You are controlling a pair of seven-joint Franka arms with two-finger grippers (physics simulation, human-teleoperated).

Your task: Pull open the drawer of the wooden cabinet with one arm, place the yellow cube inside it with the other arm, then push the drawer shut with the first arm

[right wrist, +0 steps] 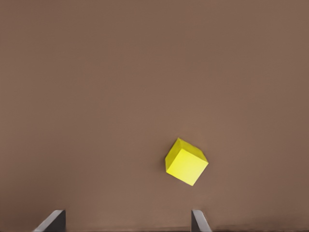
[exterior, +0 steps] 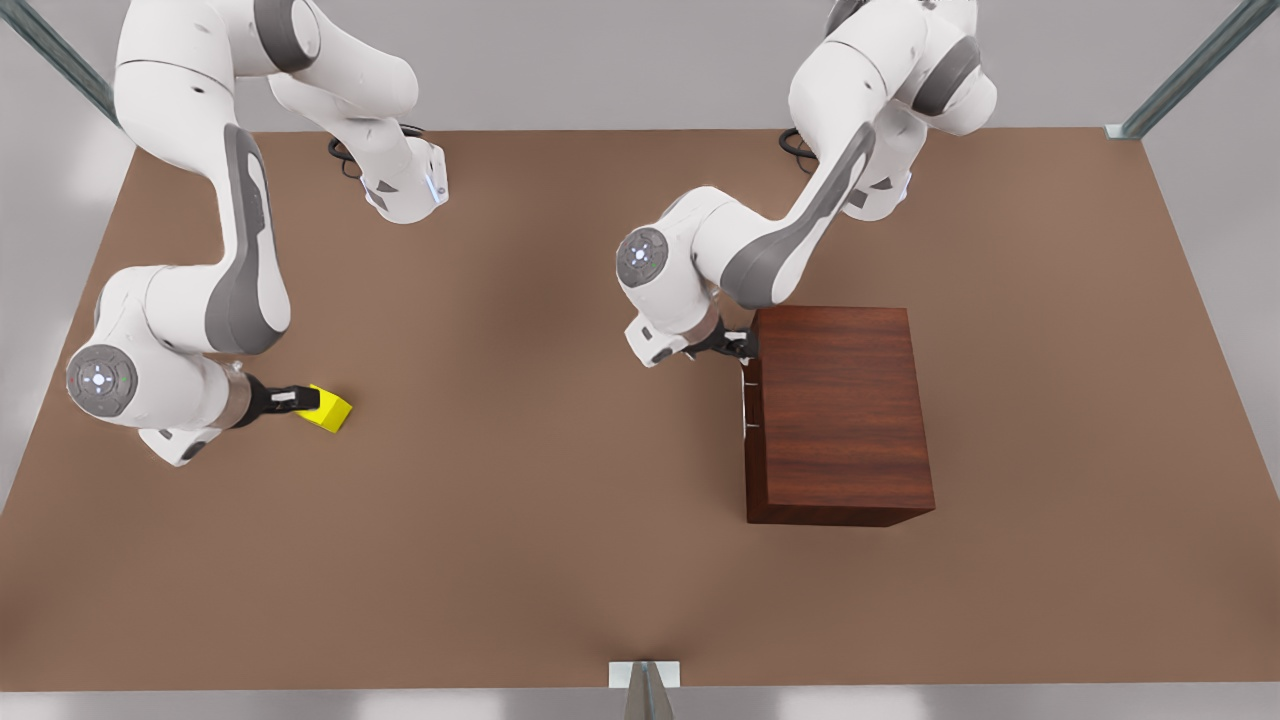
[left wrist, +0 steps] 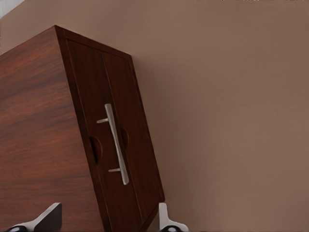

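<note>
Front view: yellow cube [exterior: 331, 409] small, bright, plain, on table [exterior: 540, 480].

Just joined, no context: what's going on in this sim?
The left tool is open at the cabinet, near the far end of the drawer front, not yet on the handle. The drawer is shut. The right tool is open, right by the cube, which sits on the table.
</note>
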